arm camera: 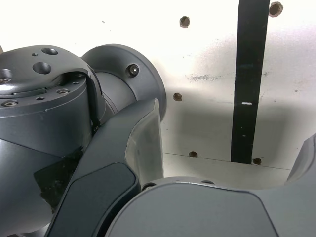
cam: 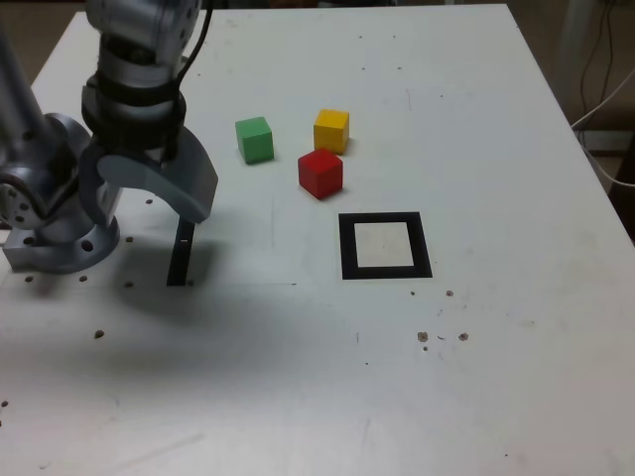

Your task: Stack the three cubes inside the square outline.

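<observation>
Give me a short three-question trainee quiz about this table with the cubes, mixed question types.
1. True or false: the square outline already holds a cube.
2. Which cube lies nearest the outline in the exterior view? A) green cube B) yellow cube C) red cube
3. Fill in: the gripper, jaws apart, hangs above the black ____.

Key: 1 false, its white centre is bare. 2 C. 3 strip.

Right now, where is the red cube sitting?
In the exterior view, the red cube sits on the table outside the square outline, just beyond it, with the yellow cube closest behind.
</observation>
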